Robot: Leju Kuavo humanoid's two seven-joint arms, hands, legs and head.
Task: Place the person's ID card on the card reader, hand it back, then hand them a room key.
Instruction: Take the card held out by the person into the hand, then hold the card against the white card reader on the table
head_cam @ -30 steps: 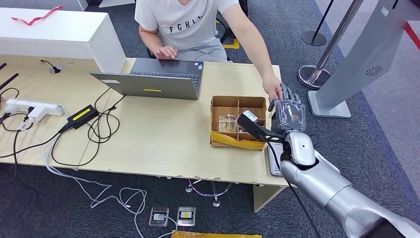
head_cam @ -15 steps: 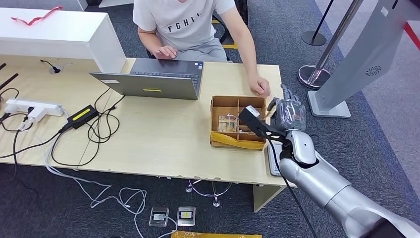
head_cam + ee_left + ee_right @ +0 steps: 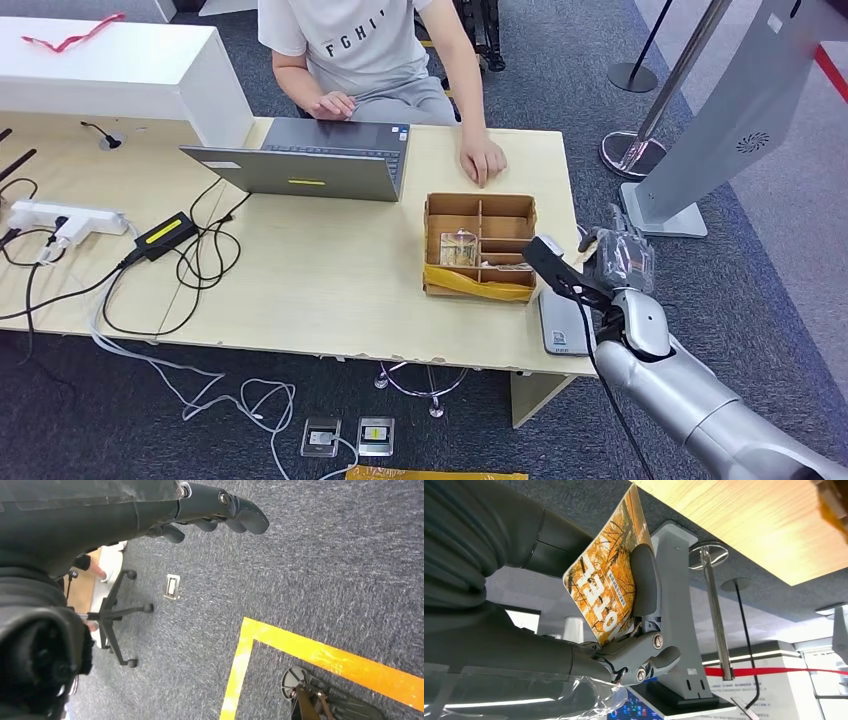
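My right hand (image 3: 618,258) hovers just past the table's right edge, beside the grey card reader (image 3: 562,322) that lies flat at the front right corner. In the right wrist view this hand (image 3: 624,655) pinches an orange printed card (image 3: 604,585) between thumb and fingers. The person's hand (image 3: 483,160) rests flat on the table behind the cardboard box (image 3: 433,250), apart from mine. Clear-sleeved cards (image 3: 458,248) lie in one compartment of the box. My left hand (image 3: 220,505) hangs over the carpet, fingers loosely bent, holding nothing.
A grey laptop (image 3: 310,160) stands open in front of the seated person. Cables, an adapter (image 3: 165,232) and a power strip (image 3: 60,218) cover the table's left. A grey kiosk base (image 3: 665,215) and a stanchion (image 3: 630,150) stand on the floor to the right.
The person's hand let go at my right hand and drew back toward the laptop. My right hand pulled back and to the right, off the table edge, keeping the card.
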